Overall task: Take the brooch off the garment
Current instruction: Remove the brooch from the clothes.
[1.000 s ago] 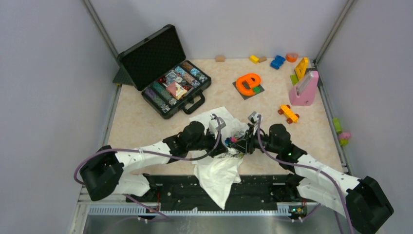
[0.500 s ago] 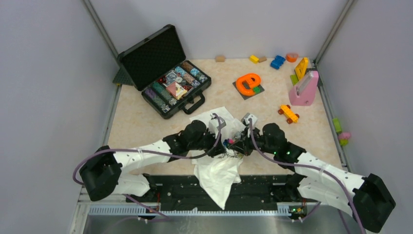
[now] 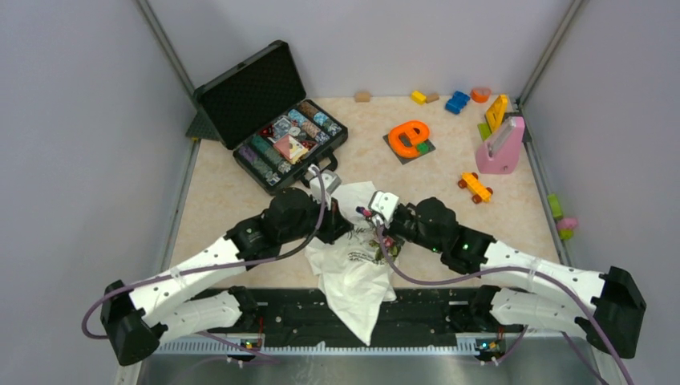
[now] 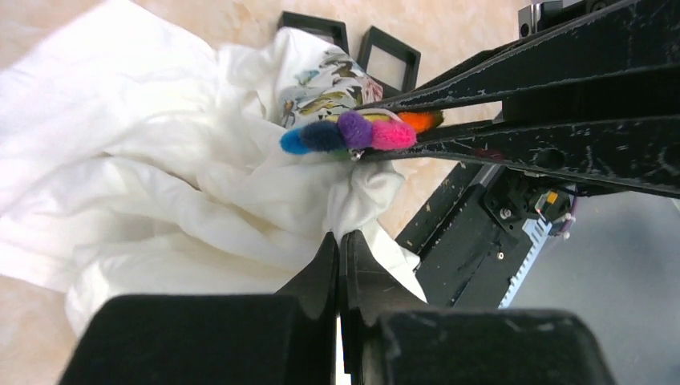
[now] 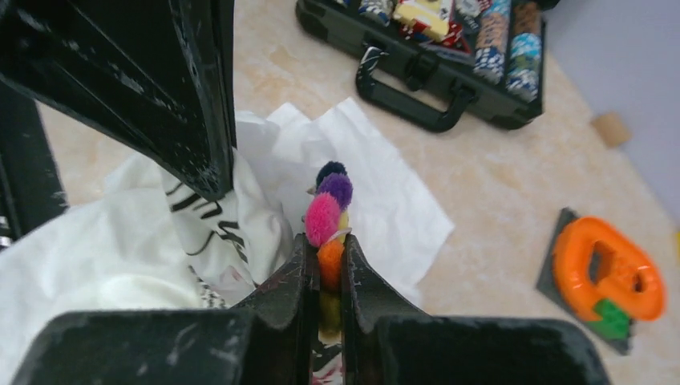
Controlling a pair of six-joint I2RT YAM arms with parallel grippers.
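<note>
Starting at the left, an open black case (image 3: 273,120) of chips sits toward the back of the table (image 3: 232,200). Next comes the left gripper (image 4: 340,239), jaws clenched tight together, tips high over the table. Whether a fold is pinched between them cannot be told. The garment lies bunched at the near edge between the two arms, one end hanging over the front. Up against a raised peak of the cloth sits the brooch (image 4: 353,134) — blue, purple, pink and orange beads — and the right gripper (image 5: 327,245) is clamped on it, an orange bead squeezed between its fingers. Whether the pin is free of the fabric cannot be told. Further right, well apart, an orange letter toy (image 3: 409,138) and an orange toy car (image 3: 475,187) rest on the table.
</note>
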